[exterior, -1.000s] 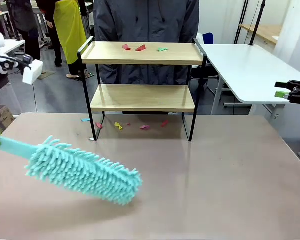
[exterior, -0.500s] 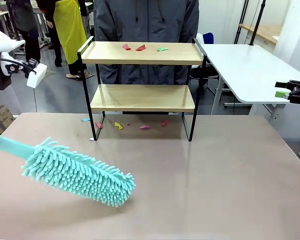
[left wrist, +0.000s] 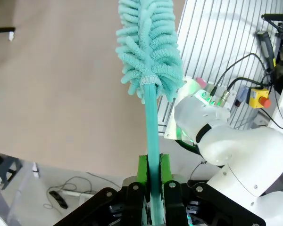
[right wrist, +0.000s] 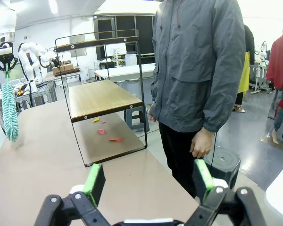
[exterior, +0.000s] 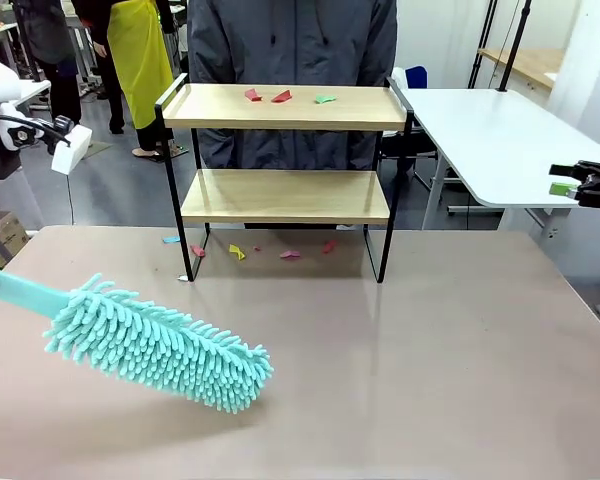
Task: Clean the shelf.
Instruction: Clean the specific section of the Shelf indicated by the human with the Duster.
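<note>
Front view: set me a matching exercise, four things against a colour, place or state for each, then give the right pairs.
Things:
1. duster
2. right end effector
3. scraps on the top board
4. lower board

States:
A. open, in the air at the right
B. bare wood
C. red and green
D. gripped by the shut left end effector

Pairs: 1-D, 2-A, 3-C, 4-B

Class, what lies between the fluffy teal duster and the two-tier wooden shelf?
Front view: bare brown tabletop between the fluffy teal duster and black-framed wooden shelf; coloured paper scraps lie at its feet.
</note>
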`<state>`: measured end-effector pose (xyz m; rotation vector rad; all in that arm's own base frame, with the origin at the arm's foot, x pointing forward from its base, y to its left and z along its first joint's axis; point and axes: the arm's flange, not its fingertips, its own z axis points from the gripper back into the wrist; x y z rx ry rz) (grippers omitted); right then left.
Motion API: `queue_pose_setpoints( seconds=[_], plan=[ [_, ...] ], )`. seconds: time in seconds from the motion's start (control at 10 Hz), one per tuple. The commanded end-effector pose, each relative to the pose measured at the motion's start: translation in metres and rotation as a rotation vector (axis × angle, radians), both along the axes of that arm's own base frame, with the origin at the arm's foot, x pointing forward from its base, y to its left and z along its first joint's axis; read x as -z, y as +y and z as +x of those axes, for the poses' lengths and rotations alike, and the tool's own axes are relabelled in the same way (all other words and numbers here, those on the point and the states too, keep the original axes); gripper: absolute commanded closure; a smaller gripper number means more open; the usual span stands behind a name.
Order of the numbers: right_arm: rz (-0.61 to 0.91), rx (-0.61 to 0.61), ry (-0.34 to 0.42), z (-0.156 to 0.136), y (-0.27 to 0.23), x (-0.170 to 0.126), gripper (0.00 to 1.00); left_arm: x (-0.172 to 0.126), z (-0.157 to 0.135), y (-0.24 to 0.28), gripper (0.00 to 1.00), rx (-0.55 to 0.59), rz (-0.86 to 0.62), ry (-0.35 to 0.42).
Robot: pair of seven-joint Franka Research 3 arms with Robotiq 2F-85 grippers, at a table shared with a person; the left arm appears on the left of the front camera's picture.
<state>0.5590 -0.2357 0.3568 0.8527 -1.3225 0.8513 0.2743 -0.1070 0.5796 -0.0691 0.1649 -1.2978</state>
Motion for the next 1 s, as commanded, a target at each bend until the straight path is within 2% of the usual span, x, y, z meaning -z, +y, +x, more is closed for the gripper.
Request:
queue_pose_setpoints(
  seconds=[0.0, 0.9],
  plan=[
    [-0.001, 0.003, 0.013, -0.0009, 0.0031, -0.0050, 0.00, 0.0012, -0.0011, 0.0025, 0.87, 0.005, -0.025, 0.003],
    [-0.001, 0.003, 0.013, -0.0009, 0.0031, -0.0050, 0.00, 0.0012, -0.0011, 0.0025, 0.87, 0.005, -0.025, 0.003]
  ],
)
